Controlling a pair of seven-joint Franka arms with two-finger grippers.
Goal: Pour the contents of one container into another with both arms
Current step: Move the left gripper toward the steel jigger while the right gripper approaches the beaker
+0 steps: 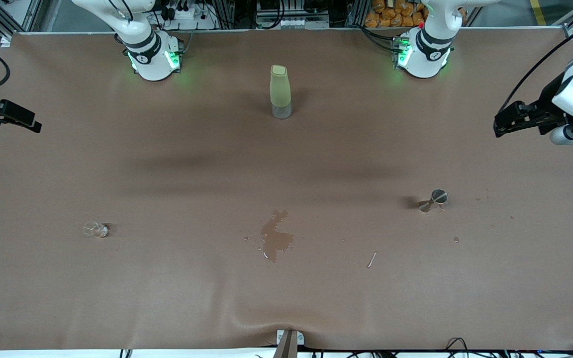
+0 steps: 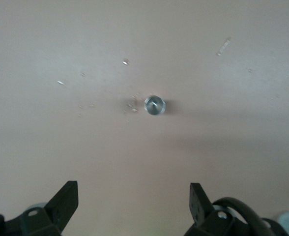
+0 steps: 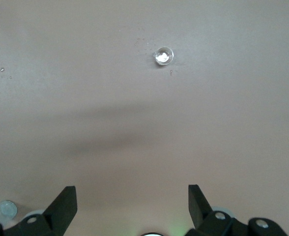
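The tiny clear glass cup (image 1: 95,229) stands on the brown table toward the right arm's end; it also shows in the right wrist view (image 3: 163,56). The silver hourglass jigger (image 1: 433,200) stands toward the left arm's end, and the left wrist view shows its round rim (image 2: 155,105) from above. My right gripper (image 1: 33,124) hangs high over the table edge at its end, open and empty (image 3: 132,194), well away from the cup. My left gripper (image 1: 501,127) hangs over its own end, open and empty (image 2: 133,191), apart from the jigger.
A tall pale-green bottle (image 1: 280,92) stands mid-table between the two arm bases. A wet spill (image 1: 275,241) darkens the cloth nearer the front camera, with a thin streak (image 1: 372,259) and droplets (image 2: 125,62) around the jigger. The cloth wrinkles at the front edge.
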